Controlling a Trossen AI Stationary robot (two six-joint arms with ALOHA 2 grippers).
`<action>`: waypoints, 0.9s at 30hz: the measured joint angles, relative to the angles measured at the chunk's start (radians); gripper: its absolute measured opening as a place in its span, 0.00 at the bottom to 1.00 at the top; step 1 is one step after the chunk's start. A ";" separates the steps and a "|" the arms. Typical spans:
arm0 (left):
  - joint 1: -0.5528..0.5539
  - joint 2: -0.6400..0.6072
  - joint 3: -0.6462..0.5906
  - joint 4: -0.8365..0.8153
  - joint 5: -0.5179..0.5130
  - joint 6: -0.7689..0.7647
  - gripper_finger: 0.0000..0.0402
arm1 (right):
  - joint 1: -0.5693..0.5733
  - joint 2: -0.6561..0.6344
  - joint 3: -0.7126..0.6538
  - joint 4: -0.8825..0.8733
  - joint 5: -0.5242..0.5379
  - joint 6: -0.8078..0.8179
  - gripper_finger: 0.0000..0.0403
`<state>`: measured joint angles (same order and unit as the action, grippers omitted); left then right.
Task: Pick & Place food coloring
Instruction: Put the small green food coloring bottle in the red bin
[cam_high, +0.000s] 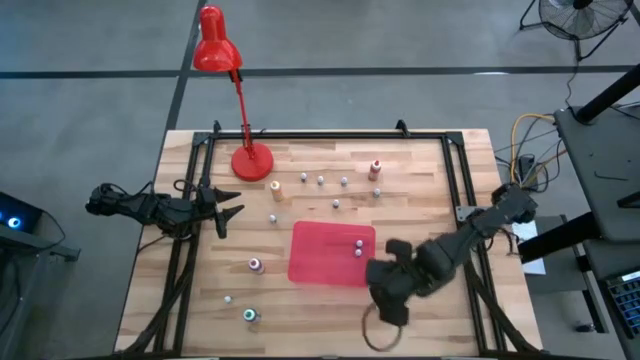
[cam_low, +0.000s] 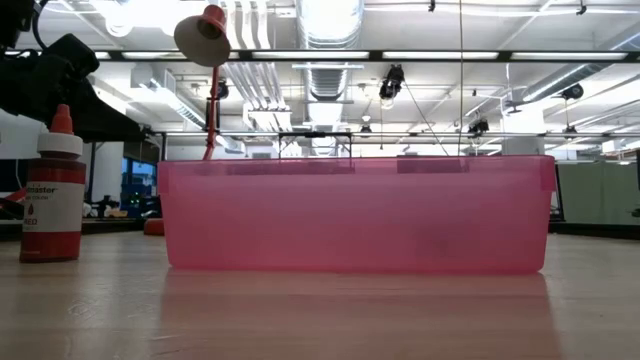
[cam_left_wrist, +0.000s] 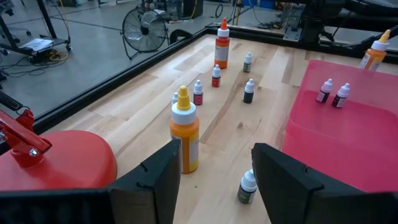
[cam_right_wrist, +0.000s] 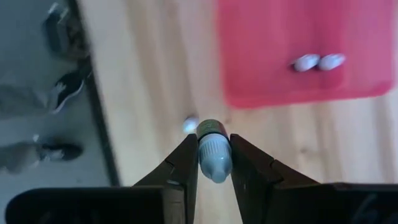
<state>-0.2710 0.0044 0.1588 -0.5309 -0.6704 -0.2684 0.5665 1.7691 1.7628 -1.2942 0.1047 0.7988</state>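
Note:
The food coloring is a scatter of tiny bottles on the wooden table, among them an orange one (cam_high: 276, 188), a red-topped one (cam_high: 375, 168) and a green-topped one (cam_high: 250, 315). Two small bottles (cam_high: 358, 248) lie in the pink bin (cam_high: 320, 262). My right gripper (cam_high: 388, 292) hangs above the table just right of the bin's near corner, shut on a tiny white-capped bottle (cam_right_wrist: 214, 152). My left gripper (cam_left_wrist: 214, 180) waits open at the table's left edge, with the orange bottle (cam_left_wrist: 185, 134) just ahead of it. My right gripper pinches the tiny bottle between its two fingers at the white cap (cam_right_wrist: 214, 163). The fingers point steeply down. The bottle's dark end (cam_right_wrist: 211, 128) sticks out past the fingertips. The bottle is lifted clear, high above the wood.
A red desk lamp (cam_high: 250, 160) stands at the far left of the table. A black frame rail (cam_high: 330, 137) runs around the table's edges. Several small bottles (cam_high: 320, 180) stand in a loose row beyond the bin. A red bottle (cam_low: 52, 190) stands left of the bin in the low view.

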 joint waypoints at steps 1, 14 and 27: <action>0.000 0.000 0.000 0.000 0.000 0.000 0.42 | -0.020 0.000 0.001 -0.002 0.003 -0.006 0.17; 0.000 0.000 0.000 0.000 0.000 0.000 0.42 | -0.199 0.096 -0.001 0.007 0.009 -0.304 0.17; 0.000 0.000 0.000 0.000 0.000 0.000 0.42 | -0.230 0.183 -0.012 0.138 -0.001 -0.757 0.17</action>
<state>-0.2707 0.0044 0.1585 -0.5308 -0.6708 -0.2684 0.3367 1.9523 1.7504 -1.1558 0.1032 0.0418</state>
